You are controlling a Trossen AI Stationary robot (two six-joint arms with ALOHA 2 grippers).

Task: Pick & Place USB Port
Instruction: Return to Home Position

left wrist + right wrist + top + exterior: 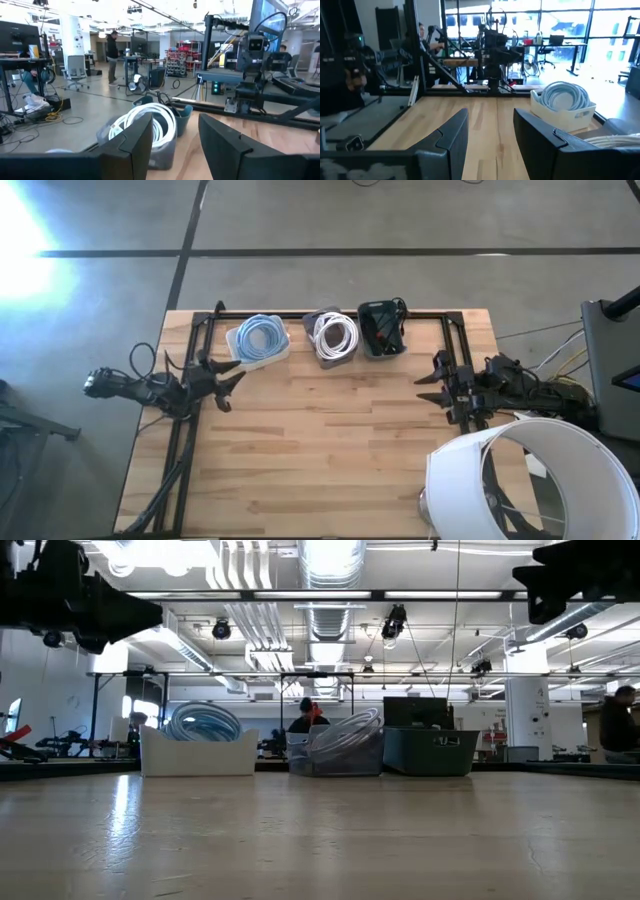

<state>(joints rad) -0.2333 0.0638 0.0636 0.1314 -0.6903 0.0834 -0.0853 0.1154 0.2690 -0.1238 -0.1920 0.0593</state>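
Three bins stand in a row along the table's far edge: a white bin with a coiled light-blue cable [259,338] [199,740] [563,102], a clear bin with a coiled white cable [334,336] [340,748] [148,124], and a dark teal bin holding black and red items [381,329] [430,749]. My left gripper [232,383] [175,137] hovers open above the table's left side, just near of the white bin. My right gripper [432,384] [490,132] hovers open above the right side, below the teal bin. Neither holds anything.
A black metal frame [205,320] borders the far and side edges of the wooden table [330,440]. A white lampshade [535,480] overhangs the near right corner. People stand in the room beyond the table [112,55].
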